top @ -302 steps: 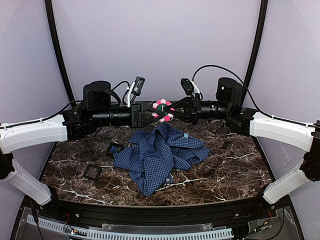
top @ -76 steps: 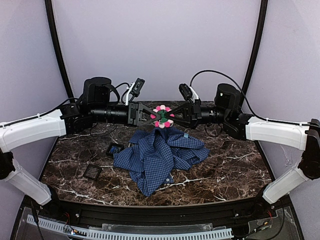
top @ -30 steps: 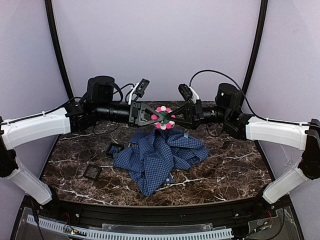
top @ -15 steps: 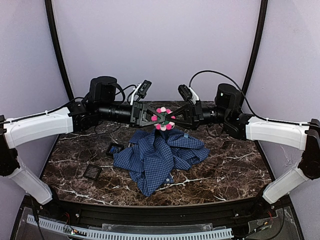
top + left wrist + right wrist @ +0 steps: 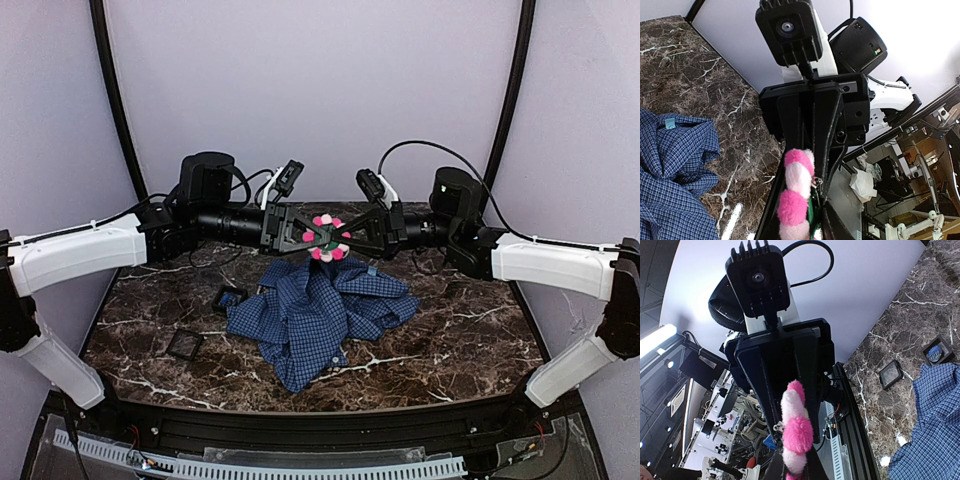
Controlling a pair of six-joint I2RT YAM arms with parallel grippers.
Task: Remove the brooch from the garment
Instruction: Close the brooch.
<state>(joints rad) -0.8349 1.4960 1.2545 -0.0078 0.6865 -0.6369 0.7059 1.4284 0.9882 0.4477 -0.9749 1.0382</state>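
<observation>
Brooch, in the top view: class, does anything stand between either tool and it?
Nothing visible does. The left tool and the right tool both grip the brooch from opposite sides, in the air above the garment.

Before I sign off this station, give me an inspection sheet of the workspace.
Surface: dark marbled table, no spills seen.
Job's things: brooch held in the air above the garment, which lies crumpled on the table; the wrist views show no cloth on the brooch.
Clutter: two small black square trays left of the garment.
Grippers: left tool and right tool meet fingertip to fingertip, both shut on the brooch.
Cables: black cable loops above the right arm, clear of the table.
Surroundings: plain lilac walls, black curved posts.
</observation>
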